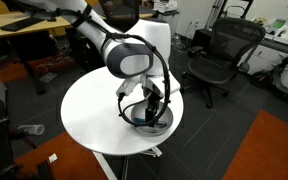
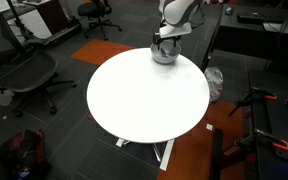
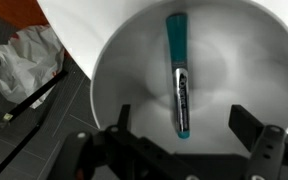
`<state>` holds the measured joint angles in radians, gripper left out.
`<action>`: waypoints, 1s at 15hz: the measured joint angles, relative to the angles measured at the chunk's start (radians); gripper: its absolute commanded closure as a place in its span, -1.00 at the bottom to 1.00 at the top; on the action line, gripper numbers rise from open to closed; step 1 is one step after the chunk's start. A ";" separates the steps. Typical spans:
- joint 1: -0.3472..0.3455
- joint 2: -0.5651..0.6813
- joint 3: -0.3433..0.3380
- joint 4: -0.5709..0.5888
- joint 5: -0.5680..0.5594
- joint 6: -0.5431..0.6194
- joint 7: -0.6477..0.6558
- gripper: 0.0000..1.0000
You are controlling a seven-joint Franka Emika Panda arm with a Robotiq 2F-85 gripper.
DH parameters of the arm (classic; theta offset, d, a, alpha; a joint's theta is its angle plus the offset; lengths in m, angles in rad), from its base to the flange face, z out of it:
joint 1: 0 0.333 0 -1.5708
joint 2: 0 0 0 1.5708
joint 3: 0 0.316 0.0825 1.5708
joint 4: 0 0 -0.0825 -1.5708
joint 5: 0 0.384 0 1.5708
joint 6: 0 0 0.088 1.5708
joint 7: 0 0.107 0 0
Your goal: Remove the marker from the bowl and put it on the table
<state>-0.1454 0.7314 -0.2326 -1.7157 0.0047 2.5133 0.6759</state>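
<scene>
The teal-blue marker lies inside the shiny grey bowl, pointing away from me in the wrist view. My gripper is open, its two dark fingers spread either side of the marker's near end, not touching it. In both exterior views the gripper hangs down into the bowl at the edge of the round white table. The marker is visible in the first exterior view.
Black office chairs stand around the table. A crumpled white bag lies on the floor beside the table's edge. Wooden desks stand behind.
</scene>
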 measured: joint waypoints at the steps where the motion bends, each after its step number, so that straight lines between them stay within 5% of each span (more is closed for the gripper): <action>1: -0.002 0.010 0.000 0.010 0.008 0.002 -0.016 -1.00; 7: -0.009 0.070 0.000 0.067 0.052 0.002 -0.081 -1.00; 8: -0.009 0.079 0.000 0.075 0.058 0.002 -0.086 -0.50; 15: -0.017 0.115 0.000 0.102 0.061 0.003 -0.089 0.46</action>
<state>-0.1625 0.8466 -0.2326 -1.6139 0.0662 2.5158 0.5866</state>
